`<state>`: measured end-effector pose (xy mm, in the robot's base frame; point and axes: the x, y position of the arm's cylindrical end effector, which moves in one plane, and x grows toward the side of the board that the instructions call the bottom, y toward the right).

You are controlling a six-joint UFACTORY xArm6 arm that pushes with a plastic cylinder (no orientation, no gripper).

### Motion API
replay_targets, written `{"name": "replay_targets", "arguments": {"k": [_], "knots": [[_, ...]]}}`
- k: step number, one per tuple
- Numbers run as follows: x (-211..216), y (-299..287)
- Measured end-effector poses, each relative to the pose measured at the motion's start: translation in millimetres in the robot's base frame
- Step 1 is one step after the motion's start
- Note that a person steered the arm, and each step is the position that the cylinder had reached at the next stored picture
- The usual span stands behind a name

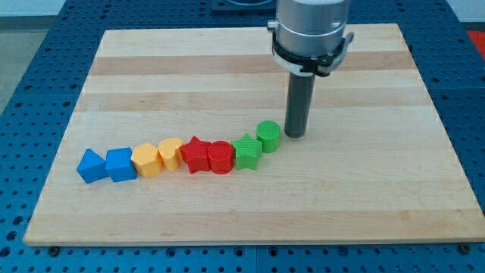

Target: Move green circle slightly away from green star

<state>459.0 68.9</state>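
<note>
The green circle (268, 136) stands on the wooden board (356, 189), touching the green star (247, 151) at its lower left. My tip (294, 134) rests on the board just to the right of the green circle, close to it or touching it. The two green blocks are the right end of a curved row of blocks.
The row runs on to the view's left: a red circle (220, 157), a red star (196, 154), a yellow heart (170, 152), a yellow hexagon (145, 160), a blue cube (120, 164) and a blue triangle-like block (91, 165). A blue perforated table (45, 68) surrounds the board.
</note>
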Motion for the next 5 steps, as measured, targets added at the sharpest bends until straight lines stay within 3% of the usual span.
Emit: {"name": "replay_targets", "arguments": {"k": [3,5], "knots": [[-12,8],[-36,-53]]}}
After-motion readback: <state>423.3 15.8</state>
